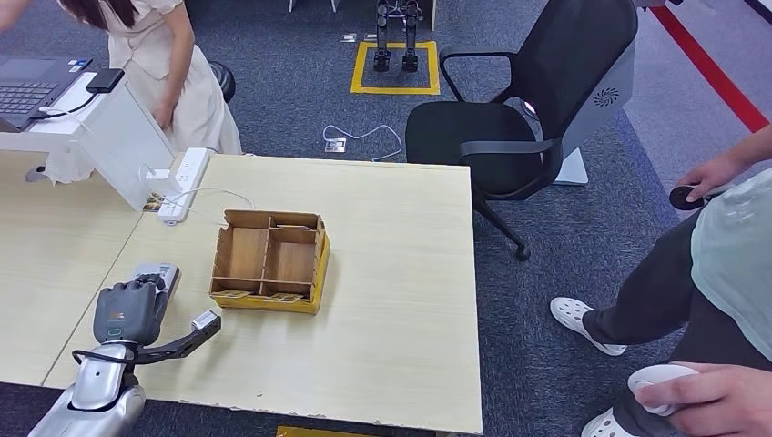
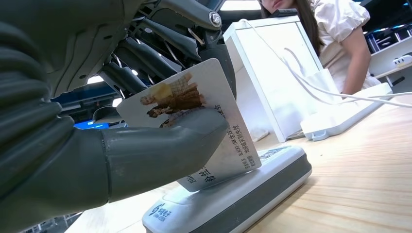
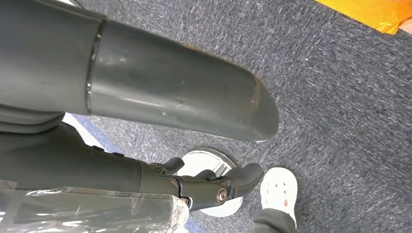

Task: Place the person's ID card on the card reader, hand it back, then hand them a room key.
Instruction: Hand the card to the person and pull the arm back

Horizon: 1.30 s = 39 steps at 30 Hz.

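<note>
Fingers [image 2: 160, 43] of left hand [image 2: 97, 145] pinch ID card [image 2: 204, 121], edge touching card reader [image 2: 233, 194] on desk [image 2: 359, 170]. Right hand [image 3: 209, 184] hangs, fingers curled, empty. Hand-back, room key left.

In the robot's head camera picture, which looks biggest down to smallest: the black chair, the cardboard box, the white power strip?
1. Black chair, biggest by far.
2. Cardboard box.
3. White power strip, smallest.
The chair stands farther away, yet looks largest.

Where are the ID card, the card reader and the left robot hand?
ID card [image 2: 194, 97], left wrist view, on its printed picture.
Card reader [image 2: 252, 184], left wrist view, on its white top.
Left robot hand [image 1: 130, 312], head view, on the back of the hand.
</note>
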Available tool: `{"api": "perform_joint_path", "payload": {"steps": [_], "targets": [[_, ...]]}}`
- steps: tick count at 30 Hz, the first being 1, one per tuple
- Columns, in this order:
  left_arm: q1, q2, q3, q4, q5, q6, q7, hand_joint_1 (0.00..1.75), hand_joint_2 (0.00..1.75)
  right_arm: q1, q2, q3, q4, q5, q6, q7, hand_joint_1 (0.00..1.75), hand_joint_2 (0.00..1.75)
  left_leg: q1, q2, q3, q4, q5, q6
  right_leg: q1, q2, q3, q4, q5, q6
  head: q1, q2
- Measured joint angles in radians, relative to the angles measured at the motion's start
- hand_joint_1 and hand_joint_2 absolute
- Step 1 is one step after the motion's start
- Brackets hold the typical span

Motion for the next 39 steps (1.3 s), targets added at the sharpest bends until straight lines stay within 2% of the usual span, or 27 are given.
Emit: {"api": "perform_joint_path", "payload": {"steps": [24, 39], "targets": [[-0.026, -0.004, 0.0, 0.064, -0.007, -0.005, 0.023, 1.75, 1.75, -0.005, 0.0, 0.016, 0.0, 0.02, -0.001, 0.015, 0.0, 0.0, 0.0, 0.0, 0.0, 0.0, 0.0, 0.0, 0.0, 0.0, 0.0, 0.0, 0.0, 0.0, 0.0, 0.0], [-0.004, 0.001, 0.023, 0.078, -0.006, -0.008, 0.059, 1.75, 1.75, 0.002, 0.0, 0.016, -0.002, 0.029, -0.004, 0.032, 0.0, 0.0, 0.0, 0.0, 0.0, 0.0, 0.0, 0.0, 0.0, 0.0, 0.0, 0.0, 0.0, 0.0, 0.0, 0.0]]}}
